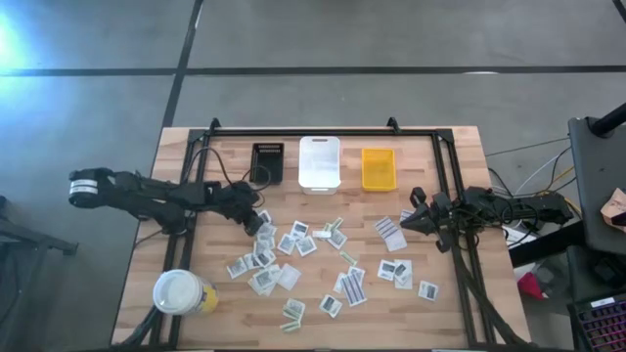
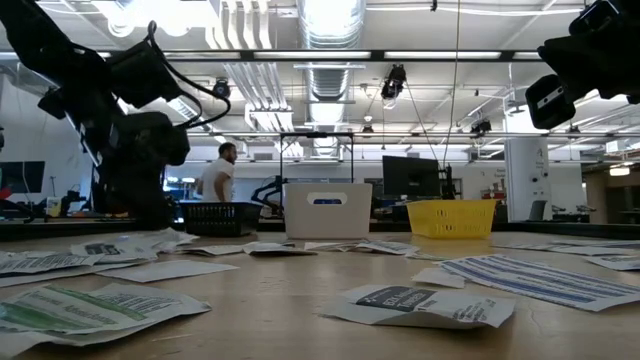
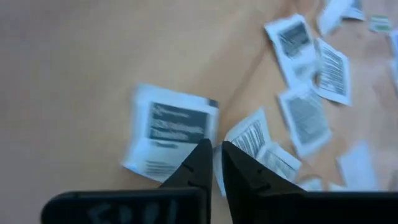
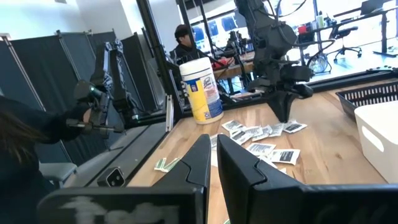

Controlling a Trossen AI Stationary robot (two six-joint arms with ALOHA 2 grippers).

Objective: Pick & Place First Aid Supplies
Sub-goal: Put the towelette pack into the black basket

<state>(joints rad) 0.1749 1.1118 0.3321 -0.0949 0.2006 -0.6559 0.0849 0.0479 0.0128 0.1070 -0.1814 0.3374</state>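
While packets (image 1: 298,256) litter the surface (image 1: 186,176) and bins (image 1: 320,162) look empty, left hand (image 3: 214,163) is nearly closed, empty above the packets; nothing placed yet.

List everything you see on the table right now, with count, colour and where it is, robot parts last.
packets: many, mostly white, some blue-striped or pale green, scattered across table middle
black bin: one, far edge, left of white bin
white bin: one, far edge, centre
yellow bin: one, far edge, right
wipes canister: one, white lid, near left corner
left tool: one, dark, down at the packets' left end
right tool: one, dark, shut, empty, right side
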